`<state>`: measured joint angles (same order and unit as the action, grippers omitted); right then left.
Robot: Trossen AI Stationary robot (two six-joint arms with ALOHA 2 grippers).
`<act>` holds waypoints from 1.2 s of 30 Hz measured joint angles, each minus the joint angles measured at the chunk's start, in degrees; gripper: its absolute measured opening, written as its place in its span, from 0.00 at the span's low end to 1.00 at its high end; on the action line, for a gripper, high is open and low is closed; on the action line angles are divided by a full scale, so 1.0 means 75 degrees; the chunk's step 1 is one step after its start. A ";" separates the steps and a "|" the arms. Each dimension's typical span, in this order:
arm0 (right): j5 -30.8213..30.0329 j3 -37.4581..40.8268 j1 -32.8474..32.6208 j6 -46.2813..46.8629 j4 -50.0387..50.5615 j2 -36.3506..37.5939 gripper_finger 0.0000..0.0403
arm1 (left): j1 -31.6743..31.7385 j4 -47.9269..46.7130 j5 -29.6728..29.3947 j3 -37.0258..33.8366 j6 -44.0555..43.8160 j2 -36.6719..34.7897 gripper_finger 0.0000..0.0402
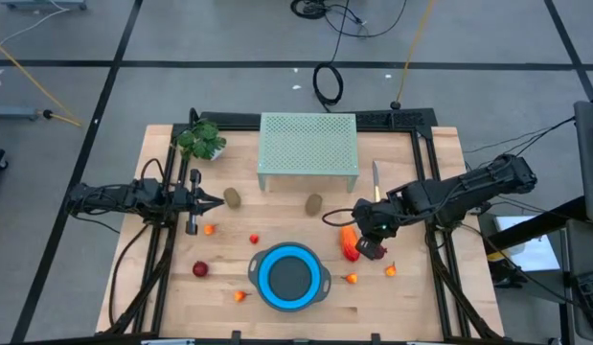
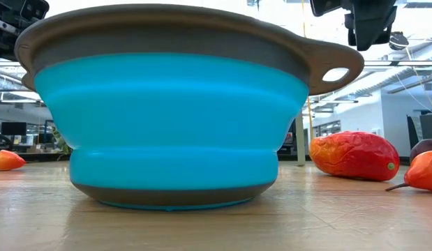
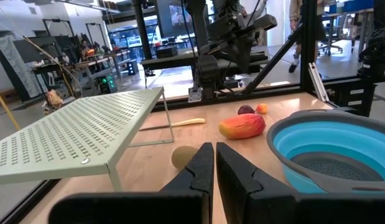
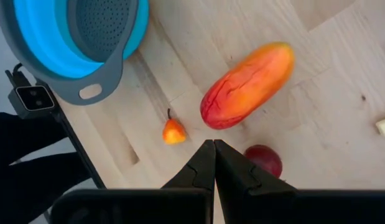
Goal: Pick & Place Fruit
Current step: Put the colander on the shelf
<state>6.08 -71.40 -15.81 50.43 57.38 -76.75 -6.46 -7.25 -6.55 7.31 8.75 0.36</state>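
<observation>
- No brand, label or legible writing can be made out on any object.
- The right gripper (image 1: 371, 240) is held above the wooden table (image 1: 421, 297), its arm reaching in from the table's right edge; its fingers (image 4: 208, 163) are pressed together on nothing.
- Directly below and just ahead of the right gripper's tips lies the long orange-red fruit piece (image 4: 247, 85); a dark red round fruit (image 4: 265, 160) sits just beside the tips, and a tiny orange-red fruit (image 4: 173, 131) on their other side.
- The blue collapsible colander with grey rim and handles (image 1: 289, 277) is seen near the right gripper, toward the table's middle.
- The left gripper (image 1: 217, 202) is stretched out level over the table's left half, fingers (image 3: 201, 171) closed and empty.
- A brown oval kiwi-like fruit (image 1: 233, 197) lies just ahead of the left gripper's tips; a second one (image 1: 313, 203) sits farther ahead.
- A pale green perforated metal rack (image 1: 308, 146) stands beside the left gripper's line of reach.
- Both wrist views show the colander's perforated bottom; the low view shows the colander's side close up, hiding most of the table behind it.
</observation>
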 joint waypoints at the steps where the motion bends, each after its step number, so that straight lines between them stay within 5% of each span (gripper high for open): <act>1: -0.0006 0.0000 0.0002 -0.0003 0.0011 0.0000 0.00 | -0.0003 0.0000 0.0000 0.0000 -0.0002 0.0000 0.05; 9: -0.0028 0.0004 0.0061 0.0037 0.0195 0.0000 0.11 | 0.0000 0.0003 0.0000 0.0000 -0.0002 0.0000 0.05; 25: -0.0033 0.0006 0.0067 0.0990 0.1019 0.0000 0.51 | -0.0002 0.0003 0.0002 0.0000 -0.0035 0.0000 0.05; 36: -0.0010 0.0006 0.0064 0.0984 0.1013 0.0000 0.59 | -0.0001 0.0003 0.0001 0.0000 -0.0236 0.0000 0.05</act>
<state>6.00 -71.35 -15.33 57.81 64.97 -76.75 -6.47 -7.22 -6.54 7.31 6.98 0.36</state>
